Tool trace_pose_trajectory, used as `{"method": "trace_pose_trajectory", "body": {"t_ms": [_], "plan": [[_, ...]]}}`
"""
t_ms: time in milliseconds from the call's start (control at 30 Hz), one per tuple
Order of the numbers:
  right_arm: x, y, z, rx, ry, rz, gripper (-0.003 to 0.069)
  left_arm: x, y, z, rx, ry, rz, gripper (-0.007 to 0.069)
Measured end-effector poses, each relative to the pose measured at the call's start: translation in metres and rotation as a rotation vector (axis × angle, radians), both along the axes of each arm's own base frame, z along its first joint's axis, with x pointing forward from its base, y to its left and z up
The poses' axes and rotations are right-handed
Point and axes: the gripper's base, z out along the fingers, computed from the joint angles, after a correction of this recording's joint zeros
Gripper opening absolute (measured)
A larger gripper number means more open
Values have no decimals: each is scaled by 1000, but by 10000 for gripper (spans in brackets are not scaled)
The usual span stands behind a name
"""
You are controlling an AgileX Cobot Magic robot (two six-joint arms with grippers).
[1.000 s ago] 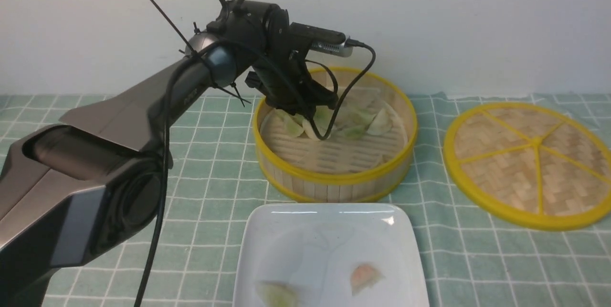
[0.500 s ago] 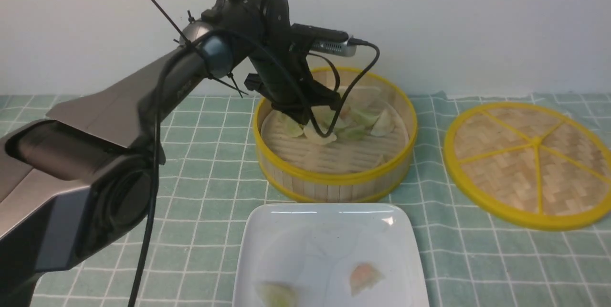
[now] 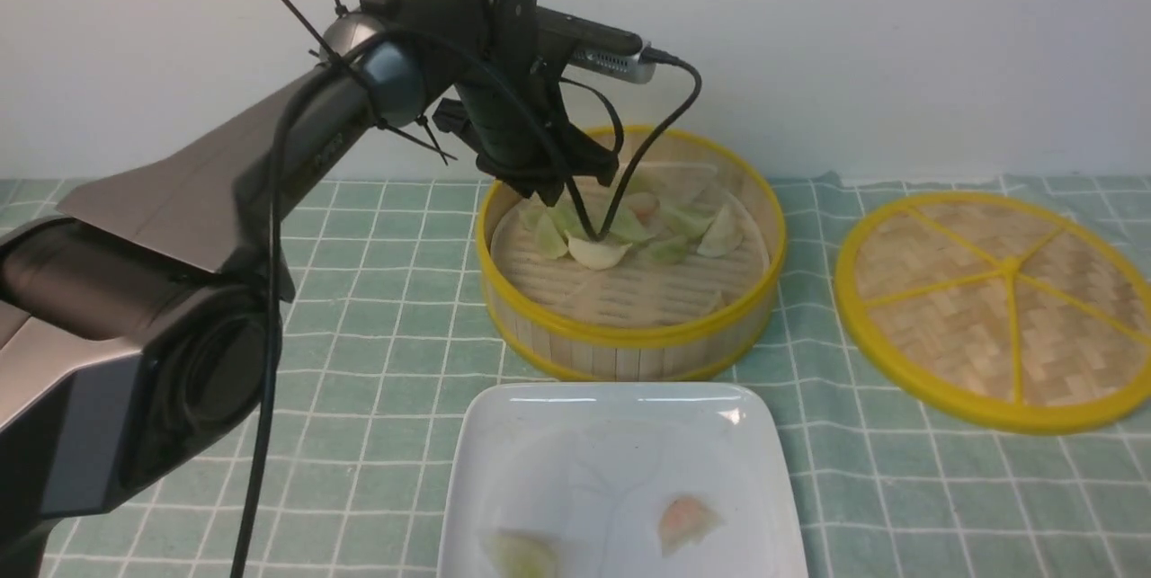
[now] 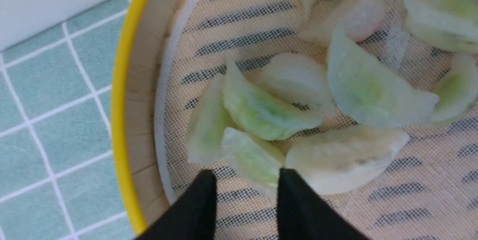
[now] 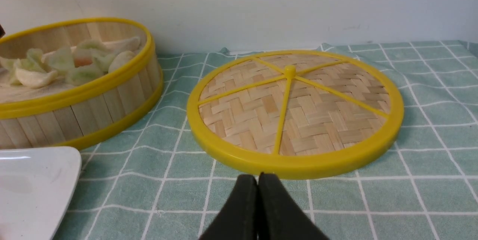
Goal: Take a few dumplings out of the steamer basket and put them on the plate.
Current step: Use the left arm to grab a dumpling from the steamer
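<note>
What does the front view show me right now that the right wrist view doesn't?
Only the front view: the left arm reaching over the basket, and the pale green dumpling on the plate.

Only the right wrist view: the right gripper, its fingertips together with nothing between them.

Both: the steamer basket with dumplings inside, the plate, the woven disc with yellow spokes, the checked cloth and the pale wall. The right wrist view catches just part of the basket and plate.
</note>
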Motion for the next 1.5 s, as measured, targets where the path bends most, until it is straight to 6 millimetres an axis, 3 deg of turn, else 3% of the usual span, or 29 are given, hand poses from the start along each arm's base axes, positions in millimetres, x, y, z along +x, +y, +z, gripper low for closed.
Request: {"method": "trace_pose_trajectory", "body": {"t_ms": [33, 133, 233, 267, 667, 733, 833, 900, 933, 1000, 1200, 1500], "plan": [[0, 0, 0, 0, 0, 0, -15, 0, 0, 0, 1, 0, 0, 248], [0, 0, 0, 0, 0, 0, -15, 2, -1, -11, 3, 18, 21, 395], [0, 0, 0, 0, 0, 0, -15, 4, -1, -21, 8, 37, 27, 436], [0, 0, 0, 0, 0, 0, -15, 5, -2, -33, 18, 61, 30, 454], [0, 0, 0, 3, 0, 0, -15, 12, -6, -62, 7, 69, 31, 459], [0, 0, 0, 3, 0, 0, -15, 12, -6, -63, 6, 72, 32, 452], [0, 0, 0, 3, 0, 0, -15, 12, -7, -63, -1, 78, 33, 346], [0, 0, 0, 3, 0, 0, -15, 11, -7, -62, 0, 80, 32, 235], [0, 0, 0, 3, 0, 0, -15, 10, -7, -59, 1, 81, 32, 184], [0, 0, 0, 3, 0, 0, -15, 8, -6, -53, 5, 91, 31, 183], [0, 0, 0, 3, 0, 0, -15, -4, 0, -5, -5, 61, 24, 183], [0, 0, 0, 2, 0, 0, -15, -48, 15, 88, -41, 0, -53, 183]]}}
